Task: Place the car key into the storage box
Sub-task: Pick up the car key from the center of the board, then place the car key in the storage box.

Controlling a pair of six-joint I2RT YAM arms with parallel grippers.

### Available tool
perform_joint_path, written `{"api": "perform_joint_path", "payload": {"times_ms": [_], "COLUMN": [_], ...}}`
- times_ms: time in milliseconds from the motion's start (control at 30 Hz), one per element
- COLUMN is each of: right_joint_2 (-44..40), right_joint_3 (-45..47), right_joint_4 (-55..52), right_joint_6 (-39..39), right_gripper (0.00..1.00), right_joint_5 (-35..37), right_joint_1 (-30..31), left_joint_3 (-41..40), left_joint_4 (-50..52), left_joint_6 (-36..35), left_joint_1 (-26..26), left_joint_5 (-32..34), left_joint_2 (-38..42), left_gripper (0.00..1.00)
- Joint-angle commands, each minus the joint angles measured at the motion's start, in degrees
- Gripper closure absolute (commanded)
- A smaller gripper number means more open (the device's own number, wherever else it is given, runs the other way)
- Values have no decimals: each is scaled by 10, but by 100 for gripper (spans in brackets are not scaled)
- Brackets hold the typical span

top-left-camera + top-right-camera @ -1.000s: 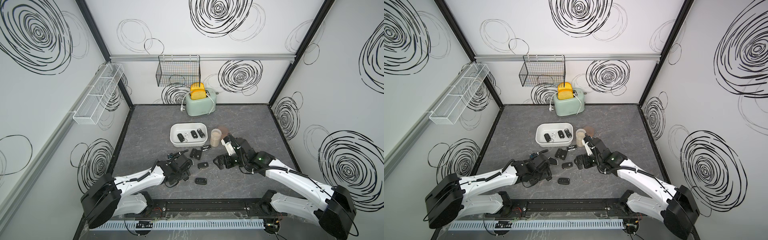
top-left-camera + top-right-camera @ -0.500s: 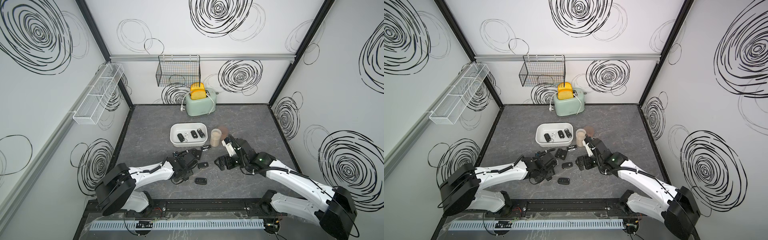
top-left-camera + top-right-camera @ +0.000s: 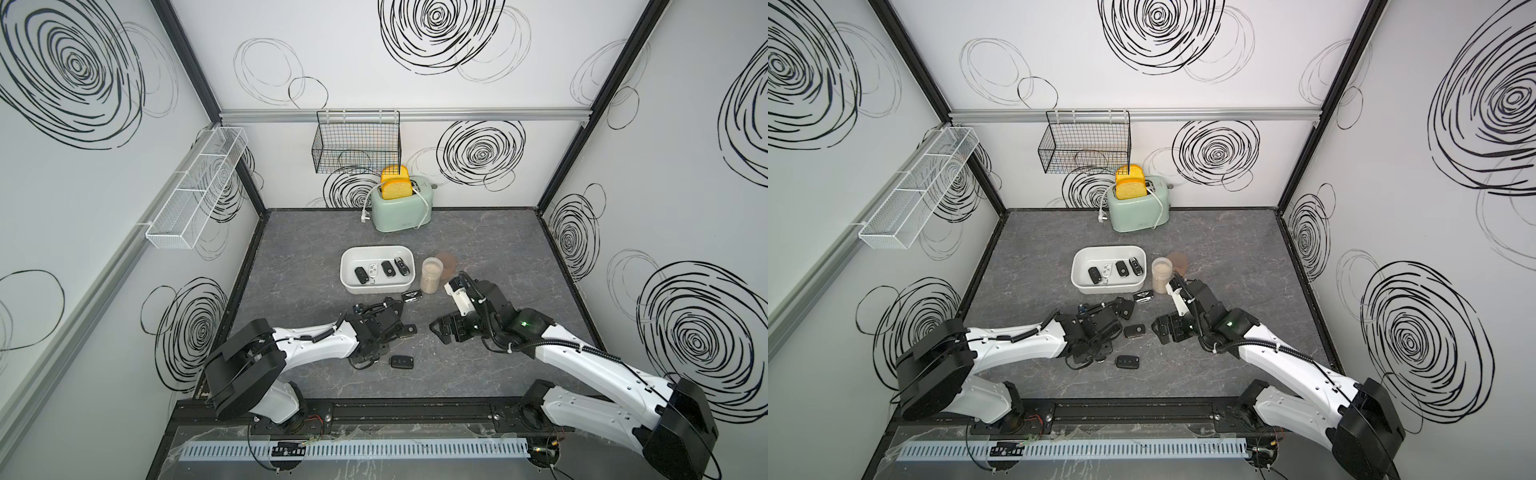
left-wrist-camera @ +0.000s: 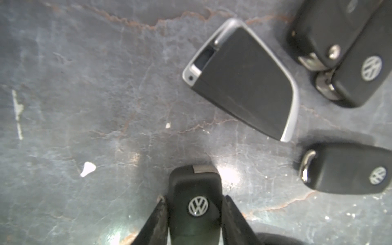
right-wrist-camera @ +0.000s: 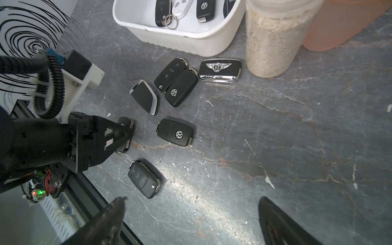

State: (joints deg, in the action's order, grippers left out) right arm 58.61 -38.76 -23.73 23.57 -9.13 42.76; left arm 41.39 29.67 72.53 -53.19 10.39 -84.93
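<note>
Left wrist view: left gripper [image 4: 193, 201] clamped on the car key [image 4: 195, 184], seated between its jaws. Judged rigid, light, smooth plastic; gripping across the narrow sides suits. Ahead, well apart, stands the storage box [image 3: 376, 248].

The key [image 4: 196, 184] in my left gripper [image 4: 194, 198] sits before the box [image 3: 376, 287], mid tabletop [image 3: 498, 257]; jar [image 3: 431, 276] right of the box, toaster [image 3: 401, 212] at the back edge.
</note>
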Motion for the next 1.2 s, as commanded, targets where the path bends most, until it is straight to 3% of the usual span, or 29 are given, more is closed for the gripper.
{"api": "perform_joint_path", "payload": {"times_ms": [0, 267, 500, 967, 1167], "right_joint_2": [-18, -57, -43, 71, 118], "right_joint_3": [19, 47, 36, -29, -62], "right_joint_4": [27, 68, 75, 66, 67], "right_joint_6": [7, 6, -14, -33, -30], "right_gripper": [1, 1, 1, 1, 1], "right_joint_5": [-9, 8, 8, -71, -92], "right_joint_1": [-4, -5, -9, -49, -58], "left_joint_3": [-8, 17, 54, 115, 194], "left_joint_4": [22, 33, 54, 62, 52], "left_joint_6": [3, -19, -74, -202, -289], "left_joint_1": [-3, 3, 34, 176, 231], "left_joint_5": [5, 20, 29, -10, -20], "left_joint_2": [-11, -5, 19, 116, 95], "left_gripper": [66, 68, 67, 67, 67]}}
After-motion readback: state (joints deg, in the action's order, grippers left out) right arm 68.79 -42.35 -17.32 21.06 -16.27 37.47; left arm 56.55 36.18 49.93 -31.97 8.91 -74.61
